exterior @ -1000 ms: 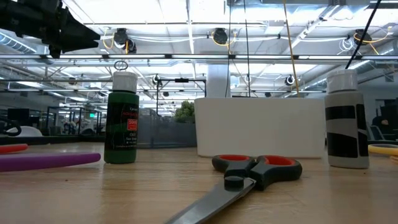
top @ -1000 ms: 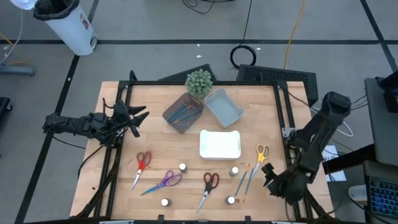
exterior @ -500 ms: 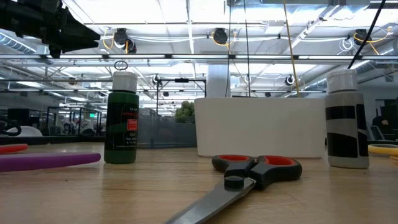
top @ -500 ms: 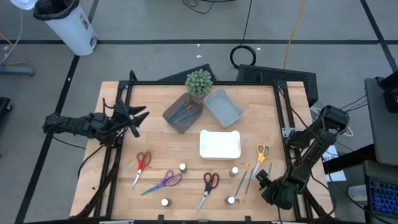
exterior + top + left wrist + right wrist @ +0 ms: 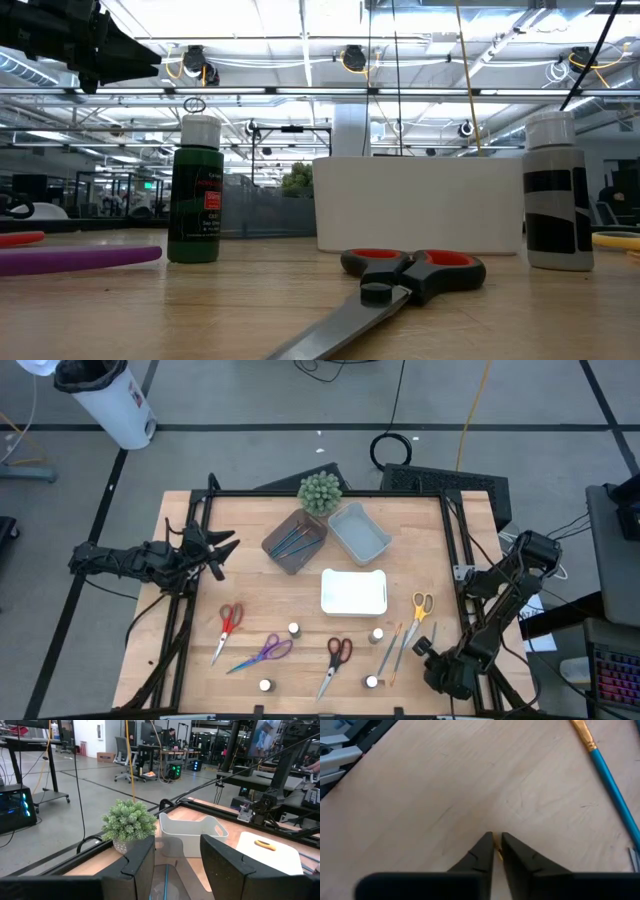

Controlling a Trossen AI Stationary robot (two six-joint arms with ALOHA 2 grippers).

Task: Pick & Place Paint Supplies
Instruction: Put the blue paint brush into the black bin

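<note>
I see the right gripper (image 5: 418, 647) low at the table's near right corner, just beside the loose brushes (image 5: 400, 645). From its wrist cam the fingertips (image 5: 485, 846) are almost together, w/ a sliver of something yellow-orange pinched in the slit; too little shows to say if it's a brush end, so I can't call what's clamped. A blue brush (image 5: 610, 785) w/ a gold ferrule runs off frame there, tip cut off.

Left gripper (image 5: 215, 555) hangs at the table's left edge, well apart from everything. Its fingers (image 5: 137, 867) stand apart w/ nothing between them; they block most of the brown tray (image 5: 294, 541), only a blue streak shows in the gap.

Brown tray already has several brushes in it; the blue-grey tray (image 5: 359, 532) and the white tray (image 5: 353, 592) look bare from above. Plant (image 5: 319, 492) sits at the far edge, touching the brown tray's corner.

Still on the table: red scissors (image 5: 227, 628), purple scissors (image 5: 262, 653), black-and-red scissors (image 5: 334, 663), yellow scissors (image 5: 420, 606), four bottles, e.g. one (image 5: 293, 630).

Low cam: green bottle (image 5: 196, 190) label unreadable, black-and-white bottle (image 5: 557, 192), scissor blade cut off by the bottom edge
</note>
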